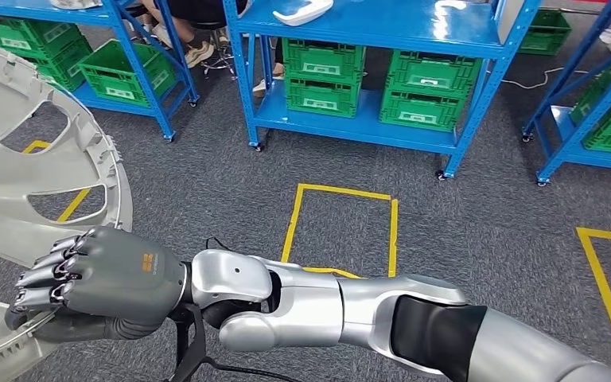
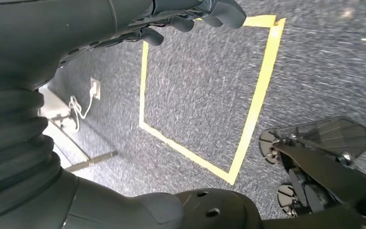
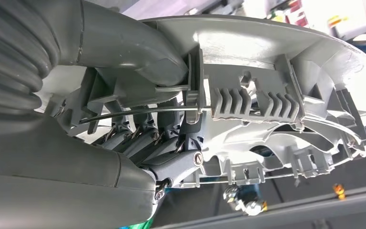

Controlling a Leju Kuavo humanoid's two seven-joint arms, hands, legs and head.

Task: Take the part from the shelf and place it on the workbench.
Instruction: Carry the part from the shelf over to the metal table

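Gripping the large grey round plastic wheel-cover part [image 1: 16, 183] by its rim, right hand [image 1: 87, 282]; left hand [image 2: 190, 16] fingers open, holding nothing.

The large round grey plastic wheel-cover part [image 1: 24, 191] runs off the head view's left edge, its far half unseen.

Right hand [image 1: 99, 280] grips, left hand [image 2: 186, 16] hangs (fingers open).

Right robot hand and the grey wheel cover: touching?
Touching. The right wrist view shows the right robot hand with fingers and thumb clamped on the grey wheel cover rim.
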